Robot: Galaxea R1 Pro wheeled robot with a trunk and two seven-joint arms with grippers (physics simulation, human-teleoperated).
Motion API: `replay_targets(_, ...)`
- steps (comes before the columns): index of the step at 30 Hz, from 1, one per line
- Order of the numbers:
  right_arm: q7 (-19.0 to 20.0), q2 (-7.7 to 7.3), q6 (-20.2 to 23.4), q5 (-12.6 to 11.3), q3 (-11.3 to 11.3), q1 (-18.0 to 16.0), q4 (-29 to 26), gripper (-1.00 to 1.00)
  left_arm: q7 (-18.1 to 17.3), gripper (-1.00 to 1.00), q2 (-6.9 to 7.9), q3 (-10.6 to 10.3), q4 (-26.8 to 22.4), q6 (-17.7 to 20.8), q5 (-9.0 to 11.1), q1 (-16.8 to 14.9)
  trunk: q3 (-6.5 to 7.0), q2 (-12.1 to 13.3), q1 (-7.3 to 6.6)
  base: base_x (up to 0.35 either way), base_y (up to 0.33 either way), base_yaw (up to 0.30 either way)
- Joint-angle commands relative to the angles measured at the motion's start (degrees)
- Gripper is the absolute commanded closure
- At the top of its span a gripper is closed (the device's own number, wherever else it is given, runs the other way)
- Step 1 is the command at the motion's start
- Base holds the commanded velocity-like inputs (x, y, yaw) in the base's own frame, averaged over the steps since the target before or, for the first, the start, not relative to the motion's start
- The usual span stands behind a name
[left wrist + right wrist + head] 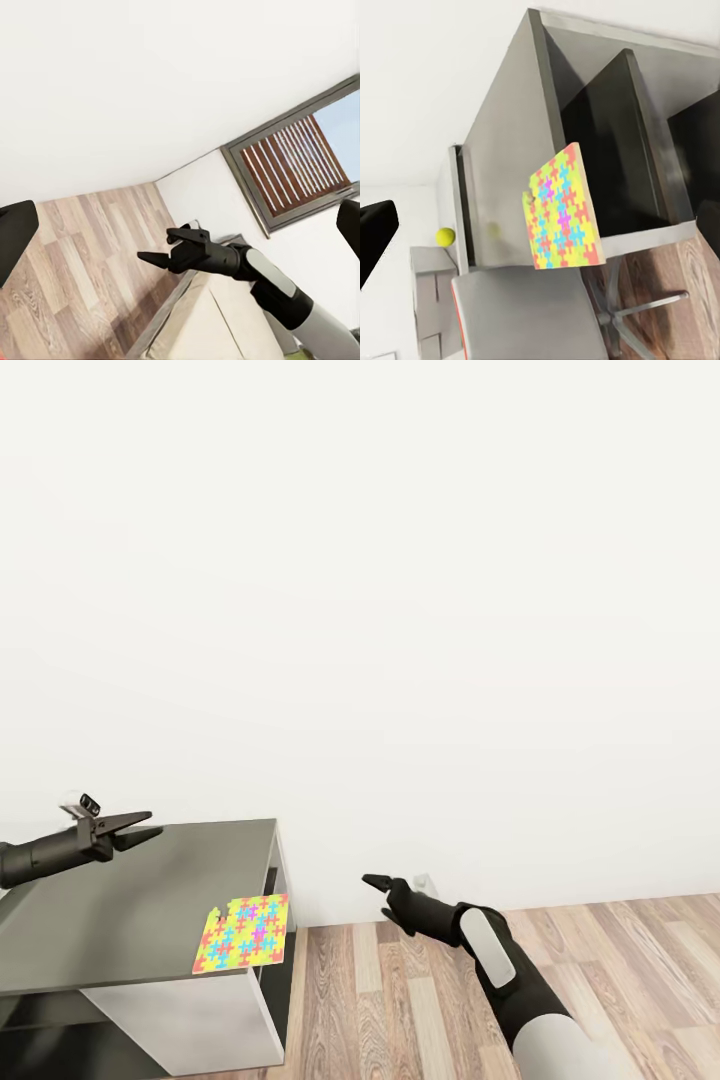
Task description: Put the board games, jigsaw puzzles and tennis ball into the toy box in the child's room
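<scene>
Jigsaw puzzle: flat on the dark grey top of the desk, at its near right corner, one edge just over the rim.
Tennis ball: on a separate unit beyond the desk, well apart from the puzzle.
Left tool: above the desk's left part — jaws wide open, empty.
Right tool: over the wooden floor right of the desk — holds nothing, jaws wide open.

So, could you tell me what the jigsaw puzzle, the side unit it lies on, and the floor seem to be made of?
The jigsaw puzzle looks like printed wood: a thick board of interlocking pieces in bright matte colours. The side unit seems to be dark grey laminated board, smooth with a faint sheen. The floor looks like wood or wood-effect planks, with visible grain and plank seams.
</scene>
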Motion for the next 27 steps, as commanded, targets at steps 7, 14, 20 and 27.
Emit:
replay_targets(7,0.3,2.00,-2.0,1.4,-0.4,0.0,-0.1,-1.00,-0.2,-1.00,-0.45,-0.3,0.0,0.6,0.2,-0.1,-0.11,-0.1,0.02,0.000,0.000,0.000)
replay_targets(14,0.5,2.04,-2.7,1.5,-0.4,0.0,-0.1,-1.00,-0.2,-1.00,-0.54,-0.3,0.0,0.6,0.1,-0.1,0.61,1.5,-0.85,0.000,0.000,0.000)
replay_targets(20,0.7,2.11,-2.4,1.5,-0.3,0.0,-0.1,-1.00,-0.2,-1.00,-0.55,-0.3,0.0,0.6,0.1,-0.1,1.15,2.7,-1.51,0.000,0.000,0.000)
replay_targets(27,0.4,2.22,-1.6,1.4,-0.4,0.0,0.3,-1.00,-0.2,-1.00,-0.55,-0.3,0.0,0.6,0.1,-0.1,1.15,2.7,-1.51,0.000,0.000,0.000)
